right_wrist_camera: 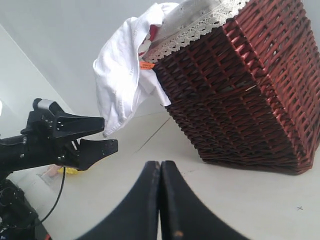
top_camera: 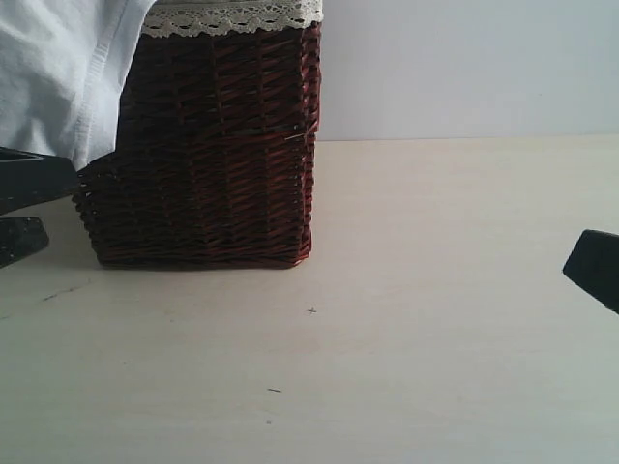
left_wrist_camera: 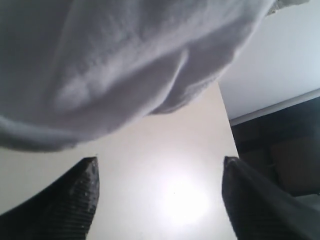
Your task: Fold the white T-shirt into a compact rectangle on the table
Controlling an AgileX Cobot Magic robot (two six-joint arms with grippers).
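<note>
The white T-shirt hangs over the left side of the wicker basket, draping down from its rim; in the right wrist view the T-shirt shows a bit of red inside. My left gripper stands open just below the hanging cloth, at the left edge of the exterior view. In the left wrist view the T-shirt hangs above the open left gripper, with only bare table between the fingertips. My right gripper is shut and empty, high over the table at the right.
The dark red-brown basket has a white lace trim along its top and stands at the back left of the cream table. A pale wall rises behind it. Small dark specks dot the tabletop.
</note>
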